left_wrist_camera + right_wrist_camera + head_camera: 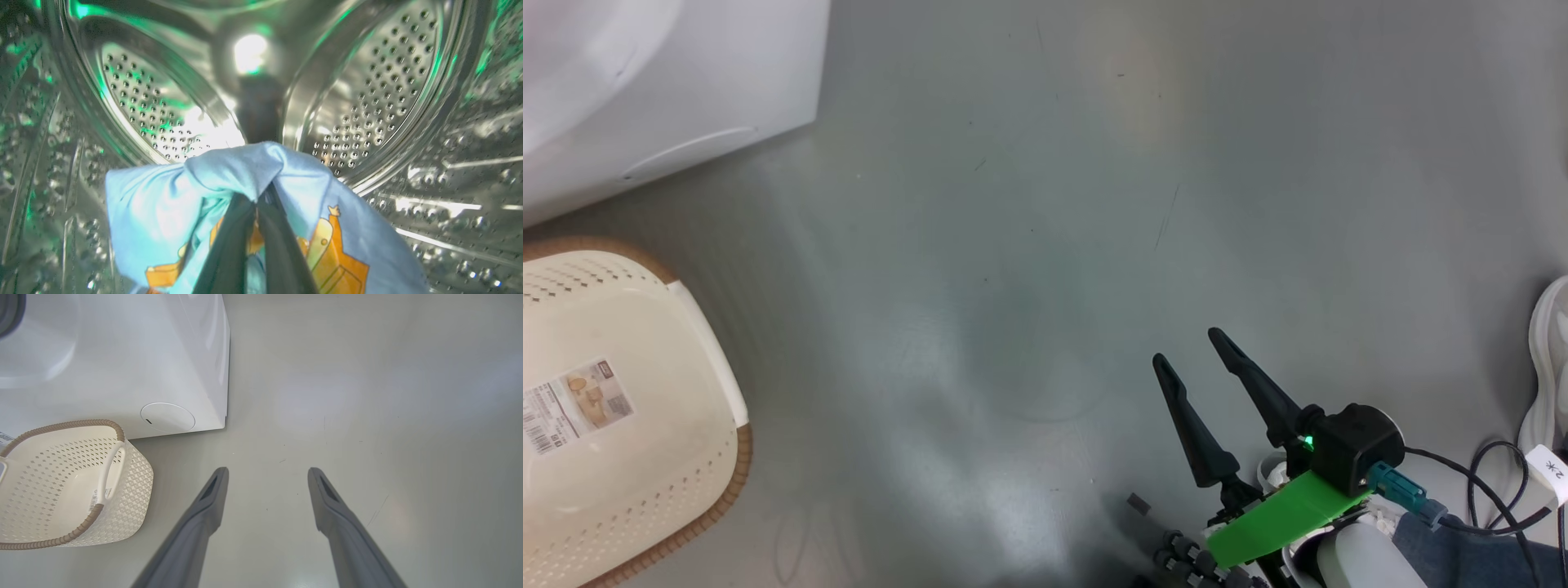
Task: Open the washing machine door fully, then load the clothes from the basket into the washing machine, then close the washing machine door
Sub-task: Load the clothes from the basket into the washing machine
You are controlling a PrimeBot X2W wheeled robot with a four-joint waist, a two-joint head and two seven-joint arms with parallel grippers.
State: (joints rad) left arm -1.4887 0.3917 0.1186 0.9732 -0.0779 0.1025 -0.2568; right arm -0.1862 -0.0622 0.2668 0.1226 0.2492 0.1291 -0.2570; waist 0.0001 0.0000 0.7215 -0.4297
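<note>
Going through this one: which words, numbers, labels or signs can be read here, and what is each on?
"2" and a star-like mark: on the white tag at the right edge, head view.
Paper label inside the basket: print and barcodes, too small to read.
The barcode sticker on the basket's wall, right wrist view: blurred, unreadable.

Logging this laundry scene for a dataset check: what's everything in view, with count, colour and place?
washing machine: one, white, on the floor
drum: one, steel, inside the washing machine
service cap: one, white, washing machine's lower front
basket: one, cream, brown rim, beside the washing machine
clothes: one bunch, light blue, orange print, inside the drum
shoe: one, white, head view's right edge
left gripper: one, dark, shut on the clothes
right gripper: one, dark, open over the floor
</note>
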